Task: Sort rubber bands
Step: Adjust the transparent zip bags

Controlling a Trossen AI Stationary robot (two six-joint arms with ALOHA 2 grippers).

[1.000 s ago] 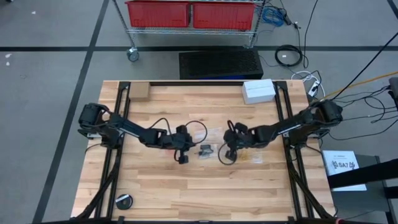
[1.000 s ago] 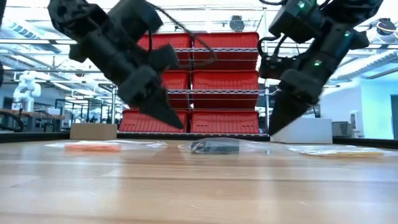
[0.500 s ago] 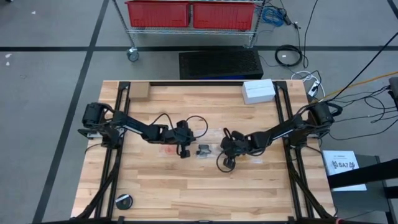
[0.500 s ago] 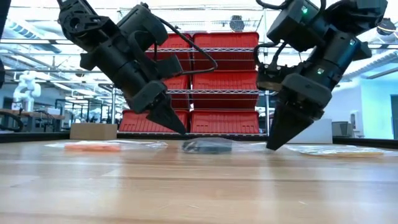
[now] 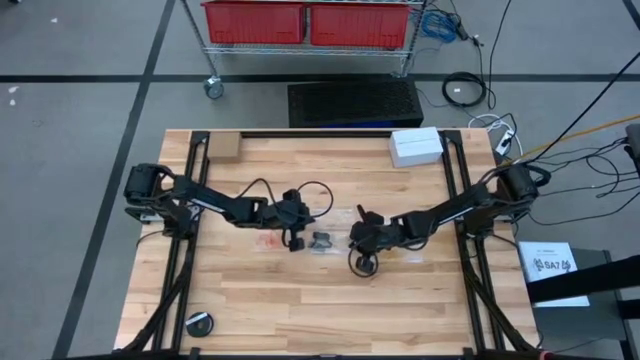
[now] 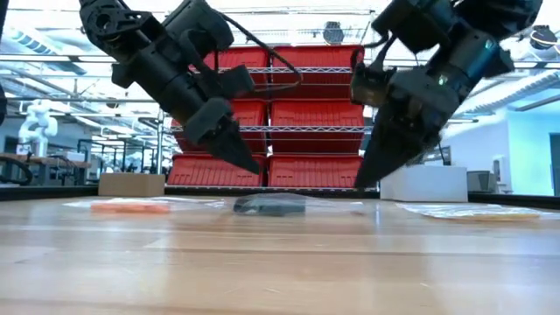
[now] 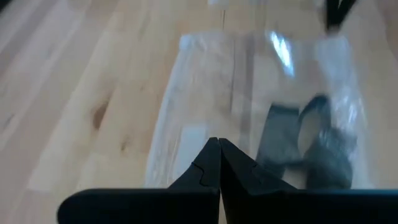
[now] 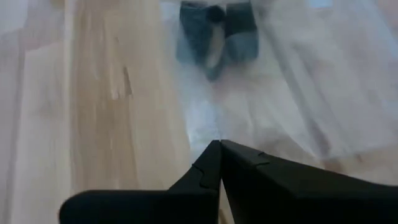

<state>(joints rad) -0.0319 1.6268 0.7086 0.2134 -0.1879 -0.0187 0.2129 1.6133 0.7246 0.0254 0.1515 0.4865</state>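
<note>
- Risk: the left gripper and right gripper both hang just above the wooden table, either side of the clear plastic bag of black rubber bands. Both have fingers pressed fully together and carry nothing, so a descent as they stand would likely only nudge the slippery film aside.
- Risk: the 2 tips point toward the same bag, so a knock between them seems possible.
- The black bands sit as a dark clump mid-table, inside crinkled transparent film.
- The bag of orange rubber bands lies on the left arm's side, the pale yellow-tan rubber bands on the right arm's side, both flat and apart.
</note>
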